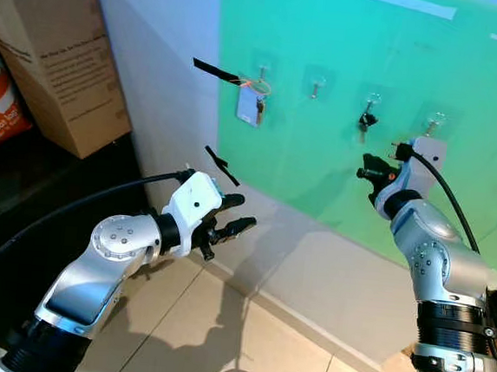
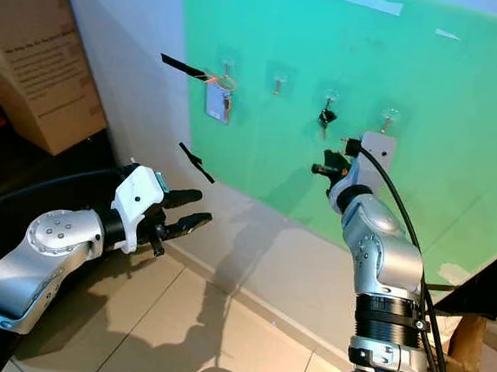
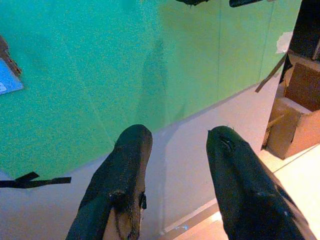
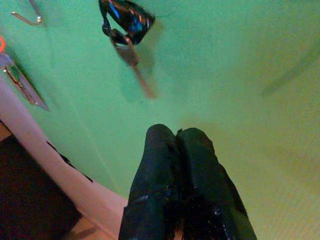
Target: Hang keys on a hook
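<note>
1. Nearest me, the left gripper (image 1: 239,216) hangs low in front of the pale wall, above the tiled floor (image 1: 219,323). Its two black fingers (image 3: 125,170) stand apart with nothing between them.
2. Off to the left, a cardboard box (image 1: 64,57) sits on a dark surface.
3. Further in, the right gripper (image 1: 370,172) is raised close to the green board (image 1: 346,64). Its fingers (image 4: 165,190) are pressed together and hold nothing.
4. Just above that gripper, a black key (image 1: 366,121) hangs from the third hook (image 1: 372,99) in the row, well off the fingertips.
5. On the board there are four hooks in a line. The leftmost hook (image 1: 262,71) carries a ring with an orange bit and a pale tag (image 1: 249,106). The second hook (image 1: 314,87) and the fourth hook (image 1: 434,120) are bare.
6. Black tape strips (image 1: 215,70) stick to the wall at the board's left edge.
</note>
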Motion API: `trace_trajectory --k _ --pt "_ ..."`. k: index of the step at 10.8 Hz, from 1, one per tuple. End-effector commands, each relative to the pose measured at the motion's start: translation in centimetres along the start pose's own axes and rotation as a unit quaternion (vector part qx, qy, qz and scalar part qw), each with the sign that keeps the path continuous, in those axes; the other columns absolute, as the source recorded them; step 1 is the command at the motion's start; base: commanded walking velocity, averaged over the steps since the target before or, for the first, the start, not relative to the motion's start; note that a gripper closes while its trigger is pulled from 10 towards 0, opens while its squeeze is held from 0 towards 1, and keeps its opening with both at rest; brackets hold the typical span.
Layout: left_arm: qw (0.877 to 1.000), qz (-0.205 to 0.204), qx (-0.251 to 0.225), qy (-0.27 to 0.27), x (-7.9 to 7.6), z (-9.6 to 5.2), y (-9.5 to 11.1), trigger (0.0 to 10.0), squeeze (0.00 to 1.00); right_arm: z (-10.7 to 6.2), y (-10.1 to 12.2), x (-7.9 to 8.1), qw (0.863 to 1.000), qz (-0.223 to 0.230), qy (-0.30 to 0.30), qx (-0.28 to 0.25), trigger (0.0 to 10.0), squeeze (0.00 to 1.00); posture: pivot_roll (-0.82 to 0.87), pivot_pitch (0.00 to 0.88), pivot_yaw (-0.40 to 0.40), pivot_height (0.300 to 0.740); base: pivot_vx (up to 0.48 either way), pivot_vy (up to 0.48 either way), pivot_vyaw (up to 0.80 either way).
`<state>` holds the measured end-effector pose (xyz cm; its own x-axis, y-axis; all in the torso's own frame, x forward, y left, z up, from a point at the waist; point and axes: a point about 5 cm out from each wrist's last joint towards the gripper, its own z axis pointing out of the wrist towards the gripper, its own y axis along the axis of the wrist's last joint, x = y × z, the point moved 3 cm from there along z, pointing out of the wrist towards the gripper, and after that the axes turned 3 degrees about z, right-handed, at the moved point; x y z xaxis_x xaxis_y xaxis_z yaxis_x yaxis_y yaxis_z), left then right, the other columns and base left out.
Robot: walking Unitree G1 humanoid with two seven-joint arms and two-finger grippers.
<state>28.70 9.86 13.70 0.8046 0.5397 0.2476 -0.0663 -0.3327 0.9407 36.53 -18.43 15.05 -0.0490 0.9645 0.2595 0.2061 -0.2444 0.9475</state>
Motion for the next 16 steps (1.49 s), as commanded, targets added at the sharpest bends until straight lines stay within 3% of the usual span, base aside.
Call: trace_trajectory --k 1,2,3,4,5,7,8,9,10,11,12,14,15,16 --pt "1.0 0.01 -0.008 0.001 0.3 0.0 0.6 10.0 0.0 -0.1 0.4 0.4 1.0 0.0 0.01 -0.004 10.0 0.0 -0.09 0.0 0.009 0.74 0.0 0.0 0.0" --pt "1.0 0.004 -0.023 0.008 0.4 0.1 1.1 10.0 0.0 -0.4 0.6 0.6 1.0 0.0 0.016 -0.011 10.0 0.0 -0.09 0.0 0.006 0.74 0.0 0.0 0.0" --pt "1.0 -0.003 -0.029 0.006 0.3 0.1 1.2 10.0 0.0 -0.7 0.5 0.8 1.0 0.004 0.022 -0.014 10.0 0.71 -0.09 0.0 0.006 0.74 0.0 0.0 0.0" --pt "0.999 -0.01 -0.041 0.002 0.0 0.0 1.6 10.0 0.0 -1.6 -0.1 1.0 0.999 -0.008 0.026 -0.018 10.0 1.0 -0.09 0.0 0.003 0.74 0.0 0.0 0.0" --pt "0.998 -0.017 -0.058 0.011 0.1 0.0 2.1 10.0 0.0 -2.6 -0.7 1.1 0.996 -0.072 0.026 -0.037 10.0 1.0 -0.1 0.0 0.003 0.74 0.0 0.0 0.0" --pt "0.994 -0.022 -0.056 0.091 1.6 0.3 1.8 10.0 0.0 -4.2 -3.6 0.6 0.985 -0.169 -0.017 -0.015 10.0 1.0 -0.1 0.0 0.001 0.74 0.0 0.0 0.0" --pt "0.984 -0.048 -0.044 0.167 2.3 0.4 0.7 10.0 0.0 -5.8 -6.5 1.4 0.987 -0.16 0.002 0.017 10.0 1.0 -0.1 0.0 -0.001 0.74 0.0 0.0 0.8" --pt "0.975 -0.067 -0.039 0.207 2.5 0.2 -0.1 10.0 0.0 -6.4 -7.9 2.0 0.982 -0.187 0.025 0.02 10.0 1.0 -0.1 0.0 0.0 0.74 0.0 0.0 0.8" --pt "0.955 -0.095 -0.006 0.282 3.4 -1.2 -2.1 10.0 0.0 -6.7 -8.7 1.6 0.984 -0.18 0.002 0.001 10.0 1.0 -0.11 0.0 0.0 0.74 0.0 0.0 0.8" --pt "0.944 -0.072 0.013 0.322 3.9 -2.6 -3.0 10.0 0.0 -6.8 -8.8 1.2 0.986 -0.165 -0.015 0.0 10.0 1.0 -0.1 0.0 -0.008 0.74 0.0 0.0 0.8" --pt "0.939 -0.02 0.028 0.343 4.3 -3.9 -3.9 10.0 0.0 -6.6 -8.6 1.1 0.99 -0.136 -0.022 -0.002 10.0 1.0 -0.1 0.0 -0.017 0.74 0.0 0.0 0.8" --pt "0.931 -0.049 0.027 0.361 3.5 -4.7 -4.7 10.0 0.0 -6.3 -9.0 1.0 0.992 -0.123 -0.02 -0.003 10.0 1.0 -0.09 0.0 -0.034 0.74 0.0 0.0 0.8" --pt "0.932 -0.055 0.019 0.358 2.7 -4.4 -4.6 10.0 0.0 -6.2 -9.0 0.8 0.992 -0.124 -0.021 -0.012 10.0 1.0 -0.09 0.0 -0.034 0.74 0.0 0.0 0.8" --pt "0.935 -0.053 0.017 0.352 2.1 -4.0 -4.8 10.0 0.0 -6.3 -8.6 1.8 0.995 -0.102 0.009 -0.02 10.0 1.0 -0.1 0.0 -0.031 0.74 0.0 0.0 0.8"
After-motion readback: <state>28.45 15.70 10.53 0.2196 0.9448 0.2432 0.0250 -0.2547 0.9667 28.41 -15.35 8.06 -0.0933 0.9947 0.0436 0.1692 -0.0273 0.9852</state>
